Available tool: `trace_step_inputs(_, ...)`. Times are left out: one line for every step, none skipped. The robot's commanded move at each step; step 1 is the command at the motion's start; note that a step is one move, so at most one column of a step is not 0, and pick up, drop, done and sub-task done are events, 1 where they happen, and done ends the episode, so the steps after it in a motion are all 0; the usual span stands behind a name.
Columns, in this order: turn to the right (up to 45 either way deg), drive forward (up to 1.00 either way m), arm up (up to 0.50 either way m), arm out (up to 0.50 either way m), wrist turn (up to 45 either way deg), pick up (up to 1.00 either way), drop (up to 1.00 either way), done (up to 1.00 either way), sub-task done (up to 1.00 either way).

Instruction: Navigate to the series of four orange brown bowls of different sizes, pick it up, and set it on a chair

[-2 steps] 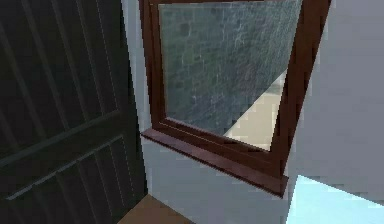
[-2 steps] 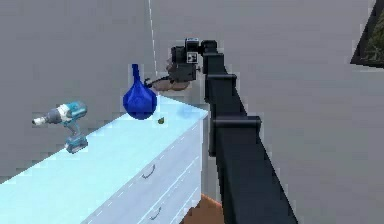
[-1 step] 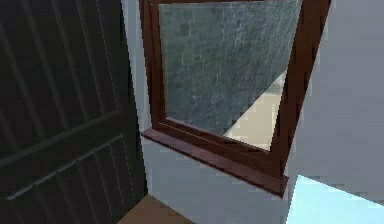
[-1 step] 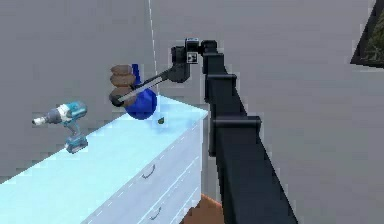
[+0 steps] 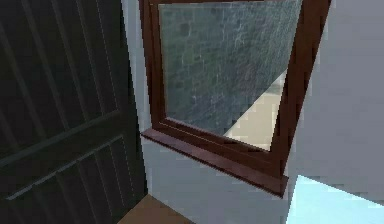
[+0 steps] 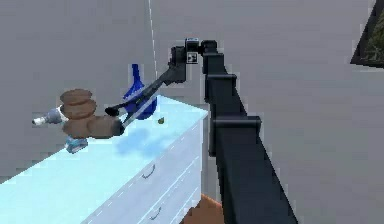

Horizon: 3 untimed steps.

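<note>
In the arm side view a stack of orange brown bowls (image 6: pixel 80 112) sits at the left, over the far part of a pale blue dresser top (image 6: pixel 120 165). The dark arm (image 6: pixel 235 120) rises from the bottom edge. The gripper (image 6: pixel 112 127) reaches left from the arm's far end to the bowls. It holds them clear of the dresser. A blue vase (image 6: pixel 133 85) stands just behind the gripper's body.
A small dark thing (image 6: pixel 163 118) lies near the dresser's right end and small pale things (image 6: pixel 45 120) lie beside the bowls. The forward view has a dark door (image 5: pixel 60 110), a brown-framed window (image 5: pixel 225 70) and the dresser's corner (image 5: pixel 335 200).
</note>
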Motion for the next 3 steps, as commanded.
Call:
trace_step_inputs(0.0, 0.0, 0.0, 0.0, -12.0, 0.0, 0.0, 0.0, 0.0)
trace_step_inputs(0.0, 0.0, 0.0, -0.46, 0.0, 0.0, 0.0, 0.0, 0.0)
trace_step_inputs(-45.0, 0.0, 0.0, 0.0, 0.0, 0.0, 0.0, 0.0, 0.0)
